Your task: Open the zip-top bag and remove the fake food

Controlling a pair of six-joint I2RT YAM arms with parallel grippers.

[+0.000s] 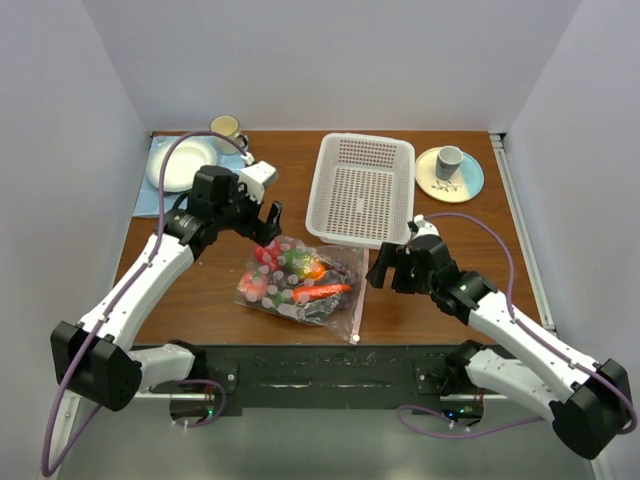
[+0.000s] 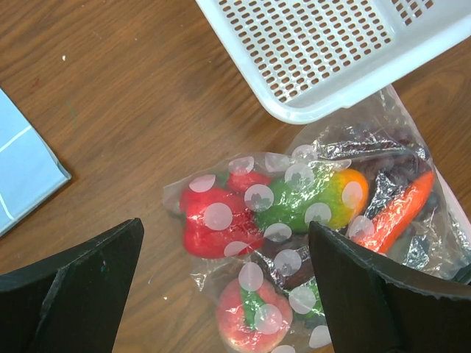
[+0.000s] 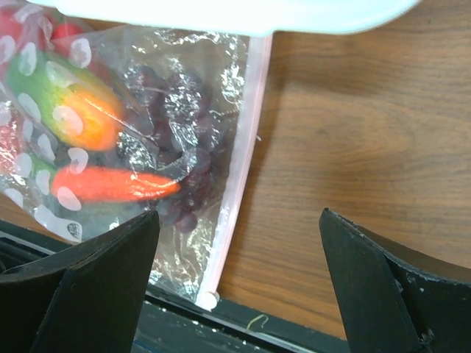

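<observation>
Item: clear, crinkly, dot-printed zip-top bag [image 1: 300,282] of bright plastic fake food [image 2: 302,197]; lying on the brown wooden tabletop [image 1: 200,290]
Handling: likely proving light, limp and slippery; pink zip strip [image 3: 239,169] offering the surest hold
Left gripper [image 2: 224,235]: gaping wide above the bag; holding nothing
Right gripper [image 3: 239,220]: gaping wide near the strip; holding nothing
Lettering: nothing showing legibly

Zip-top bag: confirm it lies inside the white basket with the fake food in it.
Wrong: the zip-top bag lies on the table at the near edge of the white basket, as the top external view shows. The fake food is in it.
</observation>
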